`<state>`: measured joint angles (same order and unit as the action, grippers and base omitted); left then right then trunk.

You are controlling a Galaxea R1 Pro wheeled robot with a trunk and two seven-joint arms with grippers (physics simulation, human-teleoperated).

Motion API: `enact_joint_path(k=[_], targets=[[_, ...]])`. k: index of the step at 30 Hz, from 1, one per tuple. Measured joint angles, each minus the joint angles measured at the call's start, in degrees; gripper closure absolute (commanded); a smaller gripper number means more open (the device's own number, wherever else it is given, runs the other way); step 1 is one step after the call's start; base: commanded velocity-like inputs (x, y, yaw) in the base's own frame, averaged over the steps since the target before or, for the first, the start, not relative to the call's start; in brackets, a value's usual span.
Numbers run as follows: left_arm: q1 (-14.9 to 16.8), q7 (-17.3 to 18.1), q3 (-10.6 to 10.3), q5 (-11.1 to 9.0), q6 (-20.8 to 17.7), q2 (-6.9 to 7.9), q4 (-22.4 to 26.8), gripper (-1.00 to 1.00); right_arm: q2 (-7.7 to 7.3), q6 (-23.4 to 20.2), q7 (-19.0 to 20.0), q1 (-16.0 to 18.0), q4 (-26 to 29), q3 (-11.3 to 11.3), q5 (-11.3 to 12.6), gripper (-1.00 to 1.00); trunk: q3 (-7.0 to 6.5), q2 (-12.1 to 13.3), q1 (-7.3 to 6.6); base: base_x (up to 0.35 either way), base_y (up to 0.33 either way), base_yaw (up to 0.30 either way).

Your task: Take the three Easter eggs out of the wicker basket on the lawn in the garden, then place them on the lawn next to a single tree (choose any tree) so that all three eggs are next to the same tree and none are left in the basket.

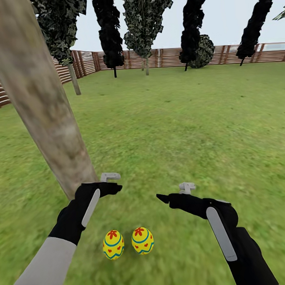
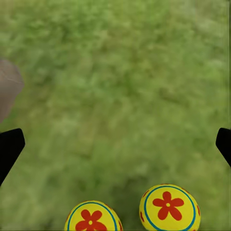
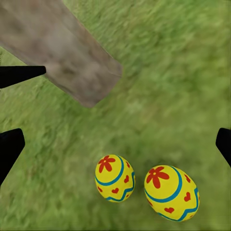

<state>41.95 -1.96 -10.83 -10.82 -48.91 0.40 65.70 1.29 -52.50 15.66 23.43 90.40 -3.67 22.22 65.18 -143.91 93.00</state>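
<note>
Two yellow Easter eggs with red flowers, one at left (image 1: 113, 244) and one at right (image 1: 142, 240), lie side by side on the lawn (image 1: 179, 128), close to the foot of the thick leaning tree (image 1: 40, 102). My left gripper (image 1: 113, 182) hovers open above and beyond the eggs, right beside the trunk. My right gripper (image 1: 175, 192) is open too, to the eggs' right. The left wrist view has both eggs (image 2: 168, 208) (image 2: 92, 217) on grass below the spread gripper (image 2: 115, 147). Looking along my right gripper (image 3: 115, 147), I see the eggs (image 3: 114, 177) (image 3: 172, 191) and the trunk (image 3: 62, 53). The wicker basket is out of view.
A brown slat fence (image 1: 167, 57) edges the lawn at the back and left. Dark narrow trees (image 1: 109, 31) and a thin-trunked tree (image 1: 74, 79) stand along it. Open grass stretches ahead and to the right.
</note>
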Motion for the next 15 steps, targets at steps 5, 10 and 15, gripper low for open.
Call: enact_joint_path(k=[5, 10, 15], targets=[[0.0, 0.03, -0.05, -0.01, 0.0, 0.0, -0.01, -1.0, 0.0, 0.0, 0.0, 0.0, 0.0, 0.0, -0.04, -1.0, -1.11, 0.07, -0.13, 0.0, 0.0, 0.0], [0.01, 0.04, -0.12, -0.02, -0.01, 0.0, 0.0, -1.0, 0.0, 0.0, 0.0, 0.0, 0.0, 0.06, -0.08, -1.0, -2.22, 0.13, -0.26, 0.0, 0.0, 0.055], [0.0, 0.05, -0.14, -0.05, -0.01, 0.0, 0.01, -1.0, 0.0, 0.0, 0.0, 0.0, -0.1, 0.08, -0.1, -1.0, -3.33, 0.2, -0.39, 0.0, 0.0, 0.217]])
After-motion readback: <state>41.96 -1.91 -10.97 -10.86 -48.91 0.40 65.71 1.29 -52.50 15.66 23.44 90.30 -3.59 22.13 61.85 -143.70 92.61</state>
